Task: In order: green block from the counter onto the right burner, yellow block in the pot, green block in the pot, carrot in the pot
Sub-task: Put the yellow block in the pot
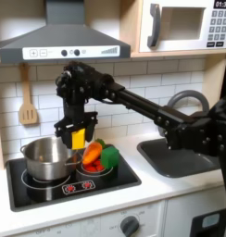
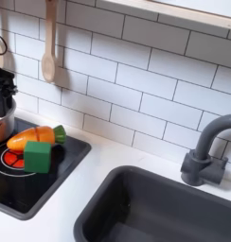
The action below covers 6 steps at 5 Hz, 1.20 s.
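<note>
In the first exterior view my gripper (image 1: 78, 131) is shut on the yellow block (image 1: 79, 139) and holds it in the air just above the right rim of the pot (image 1: 47, 157). The shiny pot stands on the left burner of the black stovetop (image 1: 106, 180). On the right burner the green block (image 1: 109, 157) sits beside the carrot (image 1: 91, 153), which lies with its leafy tip up. In the second exterior view the carrot (image 2: 30, 138) lies behind the green block (image 2: 37, 156), and my gripper (image 2: 2, 95) is at the left edge. The white counter (image 1: 156, 185) runs around the stove.
A dark sink (image 1: 180, 155) with a grey faucet (image 1: 184, 100) lies to the first exterior view's right. A wooden spatula (image 1: 28, 97) hangs on the tiled wall. A range hood (image 1: 59, 42) hangs above the stove. In the second exterior view a wooden spoon (image 2: 49, 47) hangs over the stovetop (image 2: 18, 184).
</note>
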{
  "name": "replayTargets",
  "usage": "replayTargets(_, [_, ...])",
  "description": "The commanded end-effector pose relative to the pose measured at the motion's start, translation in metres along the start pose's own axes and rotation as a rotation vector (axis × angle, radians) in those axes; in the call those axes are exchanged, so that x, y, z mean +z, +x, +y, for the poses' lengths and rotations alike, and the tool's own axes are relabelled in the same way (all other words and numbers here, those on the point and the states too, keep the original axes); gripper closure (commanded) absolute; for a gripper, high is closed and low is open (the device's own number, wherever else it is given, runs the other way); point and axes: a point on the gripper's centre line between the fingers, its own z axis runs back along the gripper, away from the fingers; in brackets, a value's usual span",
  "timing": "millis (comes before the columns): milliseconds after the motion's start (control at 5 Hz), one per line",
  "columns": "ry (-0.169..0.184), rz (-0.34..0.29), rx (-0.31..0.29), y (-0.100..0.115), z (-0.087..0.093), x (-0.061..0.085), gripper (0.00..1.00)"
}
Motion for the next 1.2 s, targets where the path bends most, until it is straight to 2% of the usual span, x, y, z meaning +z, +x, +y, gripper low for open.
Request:
replayTargets(0, [0.011, 0.038, 0.057, 0.004, 0.017, -0.016, 1.0])
replayTargets(400, [0.01, 0.047, 0.111, 0.015, 0.032, -0.02, 1.0])
replayTargets(600, [0.02, 0.056, 0.11, 0.018, 0.034, -0.024, 1.0])
replayTargets(1000, [0.038, 0.04, 0.087, 0.024, 0.033, -0.02, 1.0])
